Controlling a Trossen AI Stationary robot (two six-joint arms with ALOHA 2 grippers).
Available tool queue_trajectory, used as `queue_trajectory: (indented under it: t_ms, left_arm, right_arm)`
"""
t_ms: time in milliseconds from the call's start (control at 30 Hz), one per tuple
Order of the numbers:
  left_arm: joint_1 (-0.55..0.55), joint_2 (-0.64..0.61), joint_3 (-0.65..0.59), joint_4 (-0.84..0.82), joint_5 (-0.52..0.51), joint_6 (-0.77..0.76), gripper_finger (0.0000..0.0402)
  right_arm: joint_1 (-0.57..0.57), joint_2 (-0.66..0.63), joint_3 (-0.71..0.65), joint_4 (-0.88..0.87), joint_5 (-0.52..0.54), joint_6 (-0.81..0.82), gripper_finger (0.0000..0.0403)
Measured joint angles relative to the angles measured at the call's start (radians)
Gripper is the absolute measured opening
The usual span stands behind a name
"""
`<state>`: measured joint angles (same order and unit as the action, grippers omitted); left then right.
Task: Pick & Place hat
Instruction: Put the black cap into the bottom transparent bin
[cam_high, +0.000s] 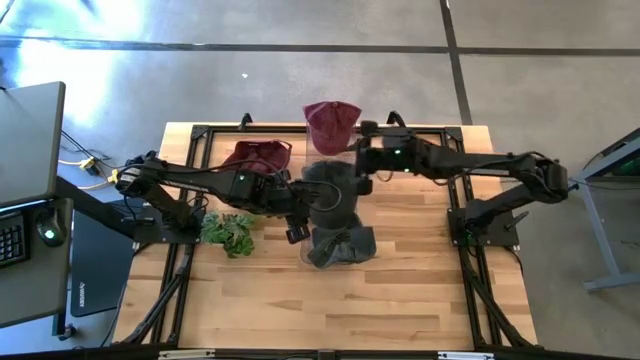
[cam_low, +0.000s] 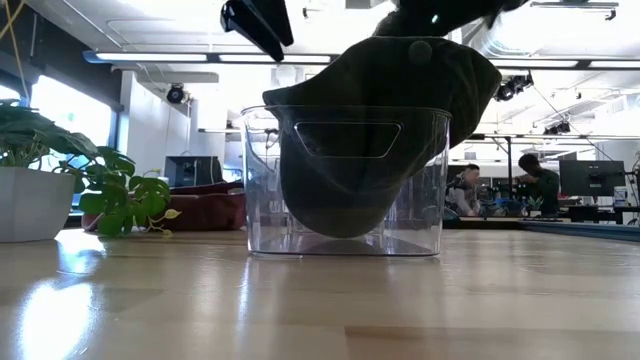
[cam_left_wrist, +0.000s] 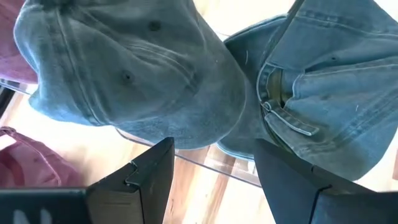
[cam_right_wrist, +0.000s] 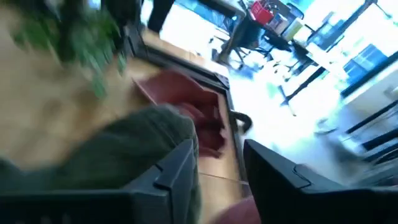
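A plant (cam_high: 228, 232) sits left of centre on the table (cam_high: 400, 290), its pot (cam_low: 35, 203) cut off at the low view's edge. Behind it a maroon hat (cam_high: 257, 156) lies partly under the left arm. The left gripper (cam_high: 297, 215) hangs beside the bin (cam_low: 345, 180), its fingers (cam_left_wrist: 152, 177) spread and empty. A dark olive hat (cam_low: 385, 130) droops over the clear bin's rim, brim down inside; its cloth is faded, with stitched seams and eyelets. Another grey hat (cam_high: 340, 245) lies in the near end of the bin, its strap and buckle plain in the left wrist view. The right gripper (cam_high: 362, 165) is at the bin's far edge; blur hides whether it pinches the olive hat. A second maroon hat (cam_high: 331, 125) lies behind. No writing is legible.
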<state>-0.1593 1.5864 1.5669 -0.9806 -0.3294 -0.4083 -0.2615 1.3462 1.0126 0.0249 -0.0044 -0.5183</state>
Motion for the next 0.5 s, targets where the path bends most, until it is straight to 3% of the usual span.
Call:
queue_trajectory:
  t_ms: [133, 233, 300, 500]
  left_arm:
    - [0.002, 0.0, 0.0, -0.013, -0.005, -0.044, 0.0214]
    - [0.002, 0.0, 0.0, -0.015, 0.005, -0.044, 0.0213]
    - [0.002, 0.005, 0.0, -0.016, 0.005, -0.044, 0.0213]
    - [0.004, 0.014, 0.001, -0.075, -0.042, -0.085, 0.0213]
  right_arm:
    - [0.0, -0.077, 0.0, -0.101, -0.105, 0.283, 0.015]
    - [0.018, -0.091, 0.0, -0.192, -0.314, 0.433, 0.0147]
    - [0.061, -0.079, 0.0, -0.252, -0.396, 0.457, 0.014]
    - [0.214, -0.013, 0.0, -0.318, -0.279, 0.499, 0.0086]
